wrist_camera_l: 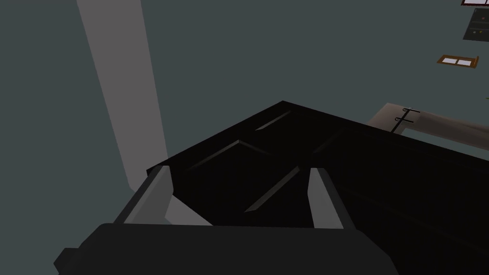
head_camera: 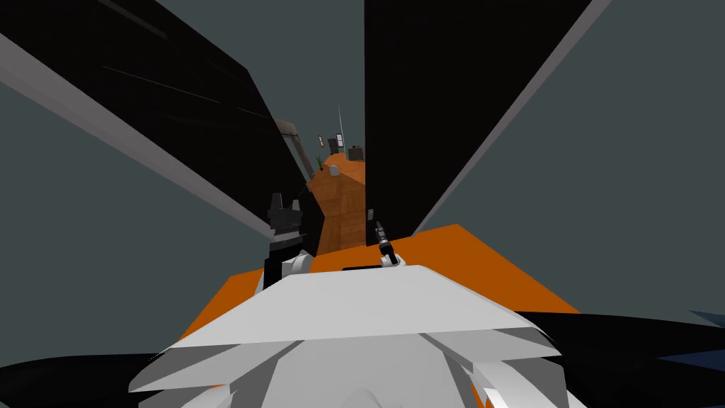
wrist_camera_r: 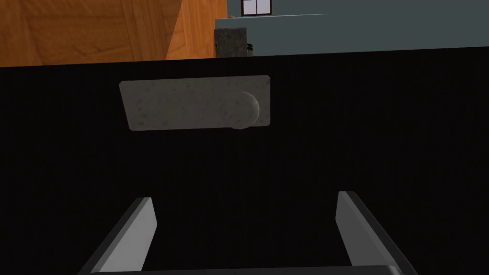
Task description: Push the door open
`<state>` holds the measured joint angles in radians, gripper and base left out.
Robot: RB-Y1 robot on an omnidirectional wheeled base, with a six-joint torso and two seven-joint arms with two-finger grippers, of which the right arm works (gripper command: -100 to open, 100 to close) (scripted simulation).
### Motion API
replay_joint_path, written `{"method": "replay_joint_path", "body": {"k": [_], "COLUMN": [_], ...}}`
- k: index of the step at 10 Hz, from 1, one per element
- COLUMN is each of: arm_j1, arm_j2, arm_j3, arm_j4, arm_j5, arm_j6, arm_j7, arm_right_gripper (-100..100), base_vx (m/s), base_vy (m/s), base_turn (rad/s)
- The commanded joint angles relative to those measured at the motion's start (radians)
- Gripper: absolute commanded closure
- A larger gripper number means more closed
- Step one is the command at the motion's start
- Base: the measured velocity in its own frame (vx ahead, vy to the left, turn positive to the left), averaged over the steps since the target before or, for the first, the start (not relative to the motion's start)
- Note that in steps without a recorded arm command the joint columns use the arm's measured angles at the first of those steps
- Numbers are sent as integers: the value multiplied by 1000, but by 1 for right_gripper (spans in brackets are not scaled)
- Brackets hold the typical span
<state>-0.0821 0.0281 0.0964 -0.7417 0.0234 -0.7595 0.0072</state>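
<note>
While the right pincer [wrist_camera_r: 246, 229] faces the black door [wrist_camera_r: 334, 143] squarely, its two blades stand wide apart with nothing between them. The door's flat face lies close ahead of the blades; whether they touch it cannot be told. Further along that face, beyond the fingertips, sits a speckled grey plate [wrist_camera_r: 191, 102] with a round knob [wrist_camera_r: 240, 110] at one end. Past the door's edge beyond the plate, an orange wooden floor [wrist_camera_r: 86, 28] shows through the gap.

The left pincer [wrist_camera_l: 241, 195] is likewise spread, holding nothing. Straight ahead of it, between and beyond its blades, is a black panelled leaf [wrist_camera_l: 296, 157] with raised mouldings, seen at a slant. A pale grey frame strip [wrist_camera_l: 119, 95] runs up a dull grey-green wall just outside one blade. From the head camera, the narrow gap to the floor opens between the two pincers.
</note>
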Motion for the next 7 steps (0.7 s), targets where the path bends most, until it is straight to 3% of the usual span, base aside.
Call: {"method": "replay_joint_path", "body": {"k": [1, 4, 7], "arm_j1": [-1, -3, -5], "arm_j2": [-29, -53, -43], "arm_j3": [-3, -8, -14], "arm_j4": [4, 11, 18], "arm_j5": [-1, -4, -7], "arm_j6": [-2, -6, -9], "arm_j7": [0, 1, 2], "arm_right_gripper": [-100, -100, -100], "base_vx": [125, 184, 200], "base_vy": [7, 34, 25], "base_turn": [28, 24, 24]}}
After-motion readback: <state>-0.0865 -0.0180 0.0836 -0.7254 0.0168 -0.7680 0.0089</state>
